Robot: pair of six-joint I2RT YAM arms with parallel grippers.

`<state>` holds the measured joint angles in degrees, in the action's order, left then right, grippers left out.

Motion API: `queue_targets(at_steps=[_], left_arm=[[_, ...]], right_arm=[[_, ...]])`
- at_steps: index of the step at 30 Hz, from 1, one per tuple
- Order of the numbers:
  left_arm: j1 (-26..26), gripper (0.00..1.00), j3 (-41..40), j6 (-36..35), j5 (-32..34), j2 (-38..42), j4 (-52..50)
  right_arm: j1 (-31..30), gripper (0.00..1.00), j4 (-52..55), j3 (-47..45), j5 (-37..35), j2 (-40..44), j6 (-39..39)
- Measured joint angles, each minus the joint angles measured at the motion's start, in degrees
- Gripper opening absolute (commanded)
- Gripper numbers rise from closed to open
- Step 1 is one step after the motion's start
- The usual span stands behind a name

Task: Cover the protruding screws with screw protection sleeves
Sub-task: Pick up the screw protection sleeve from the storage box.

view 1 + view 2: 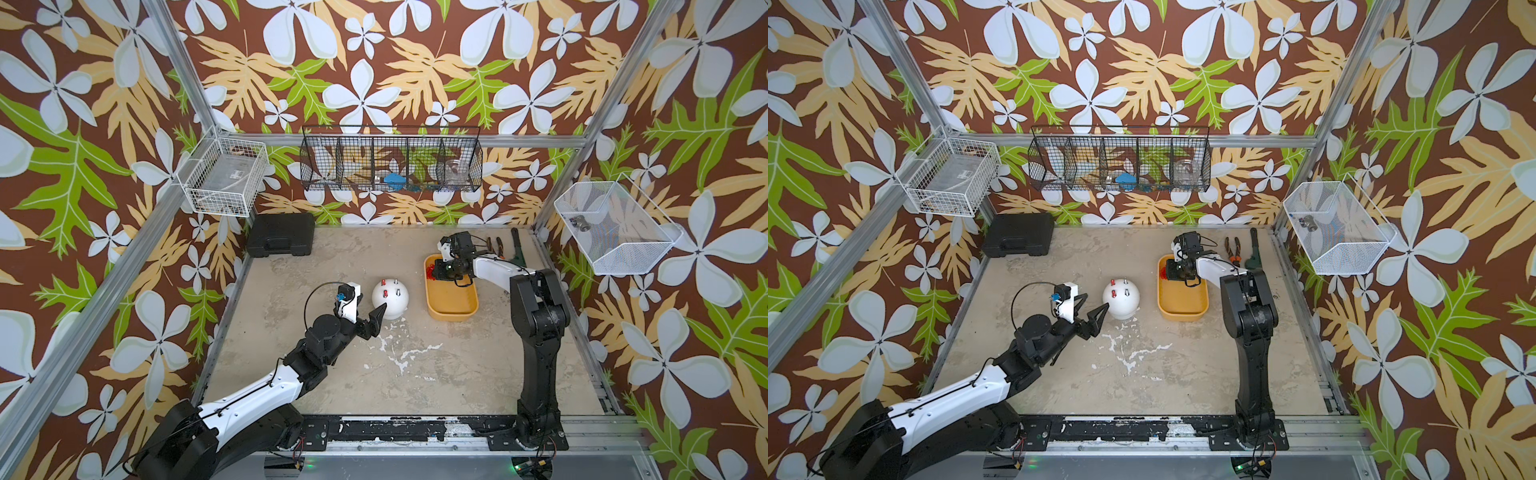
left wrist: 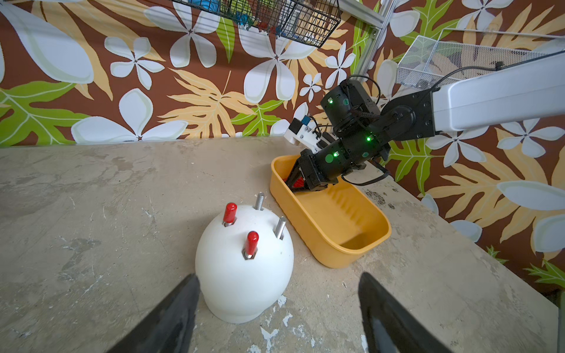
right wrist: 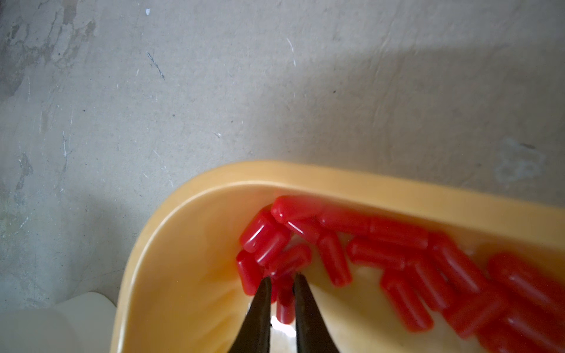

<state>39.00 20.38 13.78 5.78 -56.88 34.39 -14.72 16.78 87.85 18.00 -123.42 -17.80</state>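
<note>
**Top views.** The white rounded dome (image 1: 390, 302) stands on the mottled grey tabletop (image 1: 415, 374). The yellow oblong plastic tray (image 1: 453, 311) lies near the dome's right side, apart from it. The left gripper (image 1: 1097, 301) sits at the dome's left flank with its jaws spread wide. The right gripper (image 1: 435, 271) dips into the back end of the tray.

**Left wrist view.** Four thin grey metal screws (image 2: 280, 227) rise from the dome's crown. Two carry red cylindrical plastic sleeves (image 2: 229, 212). The two nearest the tray are bare.

**Right wrist view.** Loose sleeves (image 3: 397, 244) lie heaped against the tray wall. The right gripper's jaws stand narrowly parted, with a single sleeve (image 3: 286, 305) between them. Whether they pinch it cannot be told.
</note>
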Motion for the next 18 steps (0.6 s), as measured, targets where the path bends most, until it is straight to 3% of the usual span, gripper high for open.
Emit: queue_targets(at_steps=[4, 9, 18], left_arm=[[0.0, 0.82, -0.3, 0.0, 0.0, 0.0, 0.0], [0.0, 0.82, -0.5, 0.0, 0.0, 0.0, 0.1], [0.0, 0.82, -0.9, 0.7, 0.2, 0.2, 0.1]], right_arm=[[-0.8, 0.22, 1.0, 0.6, -0.5, -0.5, 0.0], [-1.1, 0.11, 1.8, 0.7, -1.6, -0.6, 0.0], [-1.0, 0.08, 3.0, 0.7, -3.3, 1.6, 0.0]])
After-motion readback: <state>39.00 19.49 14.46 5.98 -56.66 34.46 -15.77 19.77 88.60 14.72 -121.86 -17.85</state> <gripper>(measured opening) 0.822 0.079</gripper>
